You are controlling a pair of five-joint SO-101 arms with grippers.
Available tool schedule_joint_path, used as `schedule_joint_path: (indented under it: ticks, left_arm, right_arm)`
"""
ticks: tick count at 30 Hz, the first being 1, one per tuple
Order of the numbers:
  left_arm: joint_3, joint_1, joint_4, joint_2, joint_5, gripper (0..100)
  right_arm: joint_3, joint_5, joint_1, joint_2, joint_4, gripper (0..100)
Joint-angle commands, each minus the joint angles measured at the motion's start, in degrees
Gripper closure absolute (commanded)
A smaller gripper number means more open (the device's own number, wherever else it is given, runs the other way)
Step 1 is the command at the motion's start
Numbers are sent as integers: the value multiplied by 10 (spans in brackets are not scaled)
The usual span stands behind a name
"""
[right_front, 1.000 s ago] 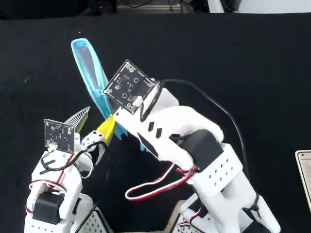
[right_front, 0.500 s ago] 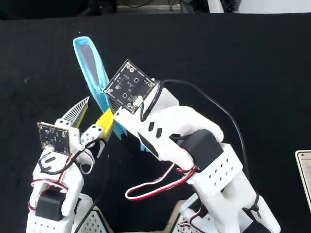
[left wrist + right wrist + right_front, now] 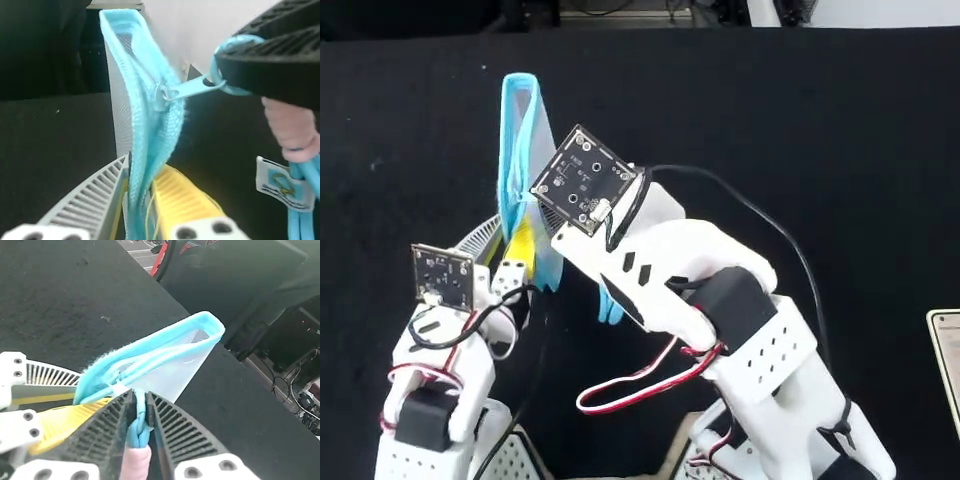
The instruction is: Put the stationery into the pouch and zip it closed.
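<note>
**A:** Why is the pouch (image 3: 518,150) standing up in the air and not lying on the desk (image 3: 770,120)?

**B:** The left pincer (image 3: 142,175) is clamped on the lower edge of the pouch, with the blue fabric pressed between its grey finger and its yellow finger. So the pouch stands almost upright above the desk, with its narrow edge up. This probably serves as an anchor, because a zip runs only when the fabric is stretched.

**A:** And the other arm?

**B:** The right pincer (image 3: 140,397) is closed on the blue pull cord (image 3: 137,432), just above a pink bead (image 3: 135,462) that hangs on it. The cord goes through the tab of the zip slider (image 3: 161,96), so a pull on the cord should draw the slider along.

**A:** How far is the zip?

**B:** In the left wrist view the slider sits about halfway along the edge. Below it the two sides look joined; above it they seem open. This is only a judgement, but the closing looks about half done.

**A:** Is the stationery inside?

**B:** It cannot be told. The pouch is seen mostly from its edge.

**A:** What could go wrong?

**B:** If the left pincer slips, the fabric may bunch and the slider may jam.
</note>
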Motion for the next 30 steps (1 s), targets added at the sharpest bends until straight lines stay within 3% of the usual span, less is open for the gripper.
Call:
schedule_joint_path:
  ticks: [1,6,11,21,30]
  left_arm:
    - [-72,-10,47,-4,-10,971]
    - [-103,-6,91,-4,-120,971]
    - [-167,-5,158,-4,-166,971]
    - [-184,1,237,-4,-178,971]
    - [-185,83,285,-4,-180,971]
  right_arm:
    - [-6,3,9,-35,-11,988]
    - [9,3,9,-89,-6,988]
    - [45,6,11,-122,-10,988]
    - [50,6,12,-109,-41,988]
    - [50,5,45,-73,-97,988]
